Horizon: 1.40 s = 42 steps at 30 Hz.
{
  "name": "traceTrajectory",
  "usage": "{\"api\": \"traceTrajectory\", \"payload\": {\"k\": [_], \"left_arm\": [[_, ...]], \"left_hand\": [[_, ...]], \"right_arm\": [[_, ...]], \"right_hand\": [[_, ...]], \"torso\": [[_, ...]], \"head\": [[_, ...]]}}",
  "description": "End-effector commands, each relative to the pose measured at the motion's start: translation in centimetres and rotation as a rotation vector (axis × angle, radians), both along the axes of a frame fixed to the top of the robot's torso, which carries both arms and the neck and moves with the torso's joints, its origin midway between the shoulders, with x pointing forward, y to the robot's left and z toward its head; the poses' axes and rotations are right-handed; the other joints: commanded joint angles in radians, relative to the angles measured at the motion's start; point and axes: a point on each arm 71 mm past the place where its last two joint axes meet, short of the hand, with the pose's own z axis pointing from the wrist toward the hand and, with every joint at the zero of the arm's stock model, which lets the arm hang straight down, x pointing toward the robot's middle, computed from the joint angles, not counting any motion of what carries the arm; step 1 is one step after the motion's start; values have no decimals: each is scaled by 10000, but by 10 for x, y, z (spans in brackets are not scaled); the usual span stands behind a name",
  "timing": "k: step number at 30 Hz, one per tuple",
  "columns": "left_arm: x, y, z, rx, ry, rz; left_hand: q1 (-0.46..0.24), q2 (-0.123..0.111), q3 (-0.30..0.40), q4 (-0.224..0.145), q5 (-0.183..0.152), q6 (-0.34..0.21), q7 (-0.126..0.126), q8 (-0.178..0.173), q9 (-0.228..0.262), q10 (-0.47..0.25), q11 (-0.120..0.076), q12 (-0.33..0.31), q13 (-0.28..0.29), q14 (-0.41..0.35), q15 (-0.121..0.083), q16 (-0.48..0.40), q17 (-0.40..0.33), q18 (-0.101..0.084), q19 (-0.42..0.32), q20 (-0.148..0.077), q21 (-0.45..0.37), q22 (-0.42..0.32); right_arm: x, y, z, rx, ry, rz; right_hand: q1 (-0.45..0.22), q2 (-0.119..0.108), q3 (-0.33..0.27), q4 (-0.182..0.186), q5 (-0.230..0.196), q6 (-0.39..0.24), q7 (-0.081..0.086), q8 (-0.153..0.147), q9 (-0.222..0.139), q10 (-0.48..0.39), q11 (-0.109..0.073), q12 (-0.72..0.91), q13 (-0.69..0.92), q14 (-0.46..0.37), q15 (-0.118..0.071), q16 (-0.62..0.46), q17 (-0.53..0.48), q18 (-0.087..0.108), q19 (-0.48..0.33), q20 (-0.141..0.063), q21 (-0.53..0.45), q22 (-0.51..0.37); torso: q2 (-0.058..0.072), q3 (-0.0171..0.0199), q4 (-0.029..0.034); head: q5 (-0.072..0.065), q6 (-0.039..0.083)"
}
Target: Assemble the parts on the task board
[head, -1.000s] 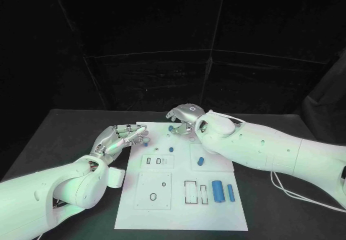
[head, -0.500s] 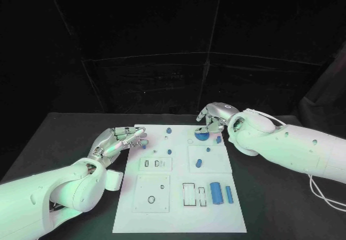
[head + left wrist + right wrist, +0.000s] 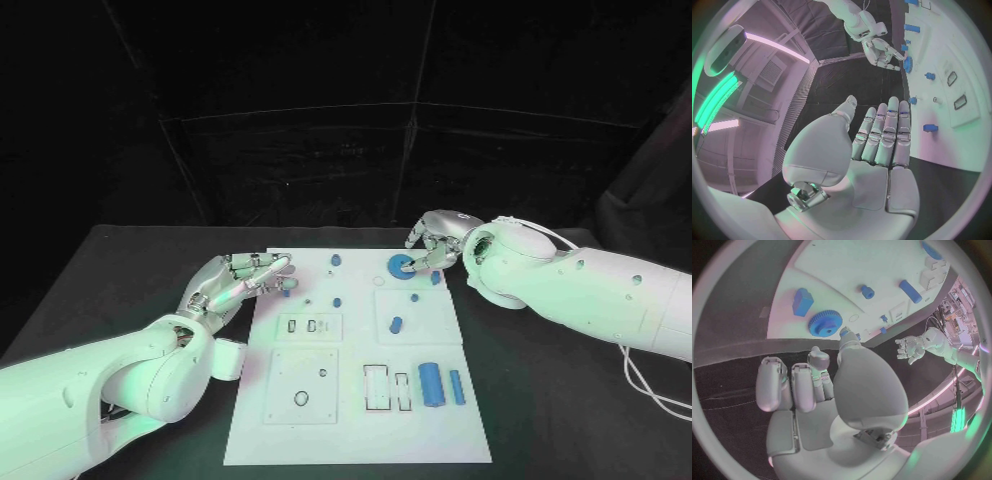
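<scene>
Black curtains closed off the room behind a dark counter (image 3: 144, 270), and the white task board (image 3: 361, 400) ran down the middle of the frame. In the head view the right robot hand (image 3: 433, 240) had travelled from the board's upper centre, a second earlier, to its upper right corner, where it hung beside a round blue gear (image 3: 400, 265); whether its fingertips touched the gear I could not tell. The left robot hand (image 3: 238, 278) had stayed at the board's upper left edge, fingers apart and empty. Small blue pegs (image 3: 395, 324) dotted the middle of the board, and two blue bars (image 3: 433, 383) lay at lower right.

From the left wrist, that hand's fingers (image 3: 886, 135) stretched straight out, holding nothing.

From the right wrist, the fingers (image 3: 795, 387) were bent but clasped nothing, with the gear (image 3: 824, 322) lying free on the board just beyond them. By my reading the shift marked the gear as the next part to grasp.
</scene>
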Motion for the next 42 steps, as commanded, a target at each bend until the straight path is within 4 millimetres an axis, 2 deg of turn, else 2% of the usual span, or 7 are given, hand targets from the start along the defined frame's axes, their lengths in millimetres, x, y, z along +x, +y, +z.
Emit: {"api": "traceTrajectory", "payload": {"k": [1,4,27,31,35,38,42], "left_arm": [[0,-1,1,-54,-89,-145],[0,-2,1,-54,-87,-151],[2,-1,0,-31,-51,-142],[2,-1,0,-29,-49,-141],[2,-1,0,-24,-46,-133],[2,0,0,-21,-41,-132],[2,-1,0,-23,-35,-141]], "left_hand": [[-12,89,-8,-61,-16,-73,87,-42,-6,-92,-6,-69,-8,-67,27,-35,0,68,-47,55,-58,-13],[-12,89,-8,-61,-16,-73,87,-42,-6,-92,-6,-69,-8,-67,27,-35,0,68,-47,55,-58,-13],[0,109,8,-79,-16,-69,86,-42,-4,-90,-8,-70,-7,-65,26,-42,2,72,-39,56,-60,-9],[6,118,16,-86,-16,-68,85,-43,-4,-91,-8,-71,-6,-65,25,-45,3,73,-35,56,-61,-7],[6,118,16,-86,-16,-68,85,-43,-4,-91,-8,-71,-6,-65,25,-45,3,73,-35,56,-61,-7],[10,124,21,-91,-16,-67,84,-43,-4,-91,-9,-71,-6,-65,25,-47,3,73,-32,56,-61,-7],[13,128,25,-95,-16,-67,84,-43,-4,-91,-9,-72,-6,-65,25,-49,3,73,-31,56,-61,-6]], "right_arm": [[2,2,0,-451,49,73],[3,5,-1,-476,15,158],[6,14,-8,-996,681,432],[7,16,-9,-1016,688,481],[7,17,-7,-997,456,468],[7,17,-5,-1011,96,361],[7,19,-1,-1000,-393,292]], "right_hand": [[141,16,-44,-38,60,-30,55,61,-6,133,15,321,345,585,72,116,160,-91,63,7,60,34],[205,89,-22,-55,57,-17,58,86,-2,199,20,604,650,602,81,180,284,-95,68,17,72,59],[654,490,45,-295,91,249,8,278,12,728,-11,2043,2223,702,70,499,920,-168,281,18,243,450],[816,649,102,-430,42,368,-16,336,19,778,-32,2175,2380,712,55,534,992,-178,309,7,269,507],[1264,1072,483,-728,-940,689,-72,473,44,868,-86,2357,2600,724,4,575,1076,-198,371,-35,317,616],[1751,1518,1151,-1033,-1708,1014,-161,583,45,937,-178,2470,2753,733,-74,603,1141,-217,433,-107,362,724],[1863,1673,1572,-1173,-1872,1283,-258,668,51,1015,-254,2569,2878,745,-136,629,1202,-242,511,-155,410,845]], "torso": [[0,2,-10],[-7,-15,-13],[-12,-14,-6],[-2,-13,-2],[-6,-10,-15],[-7,-13,-18],[-7,-16,-6]], "head": [[7,-38],[3,-43],[-26,-143],[-19,-151],[-16,-163],[-16,-159],[-15,-168]]}}
